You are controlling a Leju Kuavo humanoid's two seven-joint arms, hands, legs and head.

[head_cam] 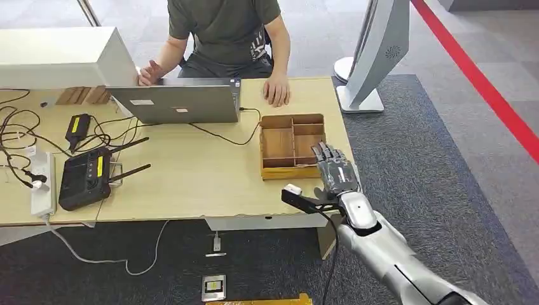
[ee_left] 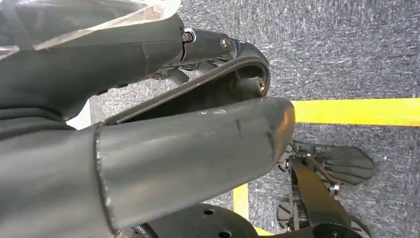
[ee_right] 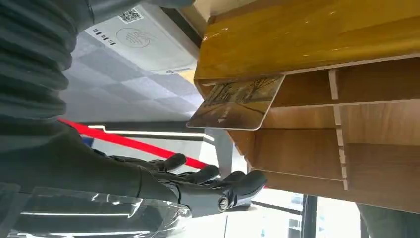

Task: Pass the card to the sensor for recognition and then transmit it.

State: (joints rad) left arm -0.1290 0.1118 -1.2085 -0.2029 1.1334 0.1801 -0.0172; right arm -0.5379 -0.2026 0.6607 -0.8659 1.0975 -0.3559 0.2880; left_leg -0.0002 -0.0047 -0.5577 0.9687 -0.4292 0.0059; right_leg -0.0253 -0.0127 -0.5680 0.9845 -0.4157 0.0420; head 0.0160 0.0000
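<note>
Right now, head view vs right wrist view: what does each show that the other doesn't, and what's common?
Head view alone: a person seated at the table, a laptop, a black router, cables and a power strip.

Right wrist view alone: the card sticking out over the edge of the wooden tray, and a white sensor pad with a QR code.

Both: the right hand, fingers apart and holding nothing, beside the wooden tray, and the red floor stripe.
</note>
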